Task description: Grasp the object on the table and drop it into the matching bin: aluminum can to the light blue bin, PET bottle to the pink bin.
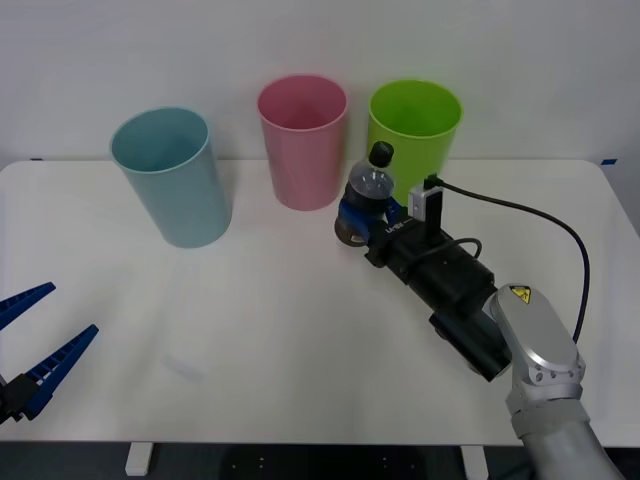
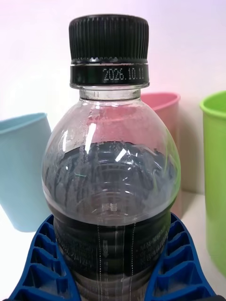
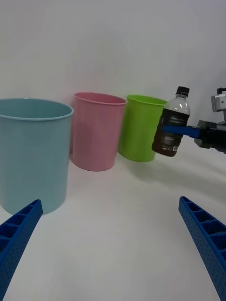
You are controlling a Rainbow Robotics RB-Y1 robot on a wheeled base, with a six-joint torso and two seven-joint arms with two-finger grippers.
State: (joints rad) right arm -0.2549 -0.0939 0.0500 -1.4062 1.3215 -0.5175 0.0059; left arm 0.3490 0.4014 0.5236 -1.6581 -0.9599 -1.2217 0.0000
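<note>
The PET bottle (image 1: 370, 195), clear with dark liquid and a black cap, hangs above the table (image 1: 250, 350), lifted off it in the left wrist view. My right gripper (image 1: 365, 215) is shut on the bottle's lower body; its blue fingers (image 2: 47, 263) clasp both sides of the bottle (image 2: 110, 188). It hovers just in front of the gap between the pink bin (image 1: 302, 140) and a lime green bin (image 1: 413, 135). The light blue bin (image 1: 172, 175) stands farther left. My left gripper (image 1: 35, 345) waits open near the table's front left edge.
The three bins stand in a row along the back of the white table, against a white wall. From the left wrist view the bottle (image 3: 172, 123) and right gripper (image 3: 176, 129) are seen beside the green bin (image 3: 141, 127). A black cable (image 1: 540, 225) loops over the right arm.
</note>
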